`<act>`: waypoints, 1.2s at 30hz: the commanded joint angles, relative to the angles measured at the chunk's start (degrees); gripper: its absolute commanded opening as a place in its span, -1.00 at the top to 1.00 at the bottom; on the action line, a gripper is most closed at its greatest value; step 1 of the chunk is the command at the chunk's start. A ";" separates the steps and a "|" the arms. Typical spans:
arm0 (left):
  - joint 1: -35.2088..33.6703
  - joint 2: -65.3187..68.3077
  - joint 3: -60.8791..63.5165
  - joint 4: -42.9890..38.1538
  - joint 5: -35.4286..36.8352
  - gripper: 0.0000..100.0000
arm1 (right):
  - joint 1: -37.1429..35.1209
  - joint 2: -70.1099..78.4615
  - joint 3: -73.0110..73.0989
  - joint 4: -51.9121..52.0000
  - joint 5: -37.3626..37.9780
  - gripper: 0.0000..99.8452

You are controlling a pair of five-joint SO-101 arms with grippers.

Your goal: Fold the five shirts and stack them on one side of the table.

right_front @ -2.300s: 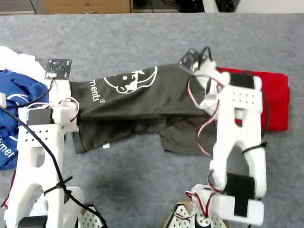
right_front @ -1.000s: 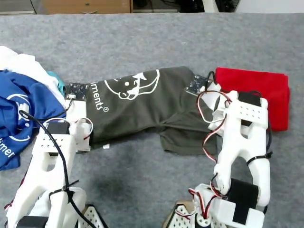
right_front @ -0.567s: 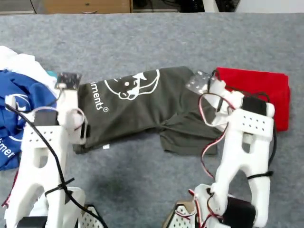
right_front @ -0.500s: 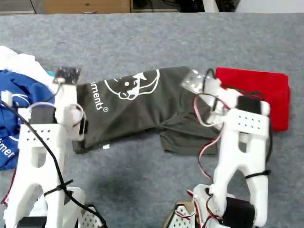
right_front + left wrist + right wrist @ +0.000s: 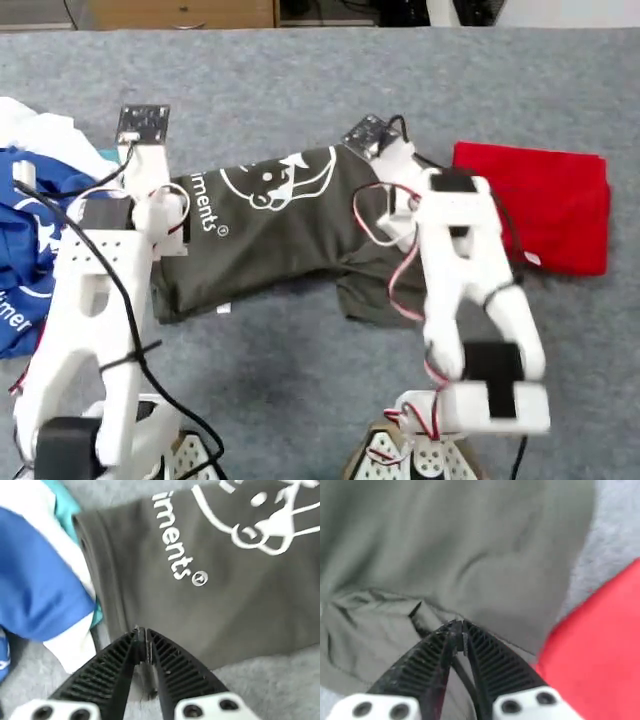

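Most of the dark shirt (image 5: 270, 225) is visible in the high view, but the right arm (image 5: 460, 260) lies across its right end, hiding part of that end and of the lower flap, and the left arm (image 5: 100, 290) hides its near left corner. The shirt lies flat across the middle of the grey tabletop (image 5: 300, 80), white print up, slanting slightly with its right end farther back. The left gripper (image 5: 141, 636) sits at the shirt's left hem with its jaws pressed together; whether any cloth is nipped between them cannot be told. The right gripper (image 5: 457, 629) is likewise closed tight, its tips at a crease where the upper layer meets the rumpled lower flap, and a catch on the fabric is just as hard to judge. The blue shirt (image 5: 30, 250) is cut off by the left edge, heaped with a white shirt (image 5: 35, 125) and a teal scrap (image 5: 67, 505) that lies against the dark hem. The folded red shirt (image 5: 550, 205) lies just beside the dark shirt's right end, a thin wedge of tabletop between them in the right wrist view. A broad band of grey runs from the shirts to the far edge, and another lies in front between the two arm bases.
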 commanded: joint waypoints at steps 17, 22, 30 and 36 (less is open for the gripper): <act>-2.46 0.13 -0.97 1.14 -4.22 0.96 | -2.86 3.21 3.30 4.75 -1.76 1.00; -5.36 0.22 -0.97 1.14 -4.57 0.96 | -2.86 -10.68 14.11 2.81 -1.41 1.00; -8.35 0.22 -0.53 1.14 -4.57 0.96 | -9.19 -31.52 33.45 2.46 3.34 1.00; -8.26 0.22 -0.53 1.14 -4.57 0.96 | -4.79 -37.58 28.18 2.37 3.43 0.99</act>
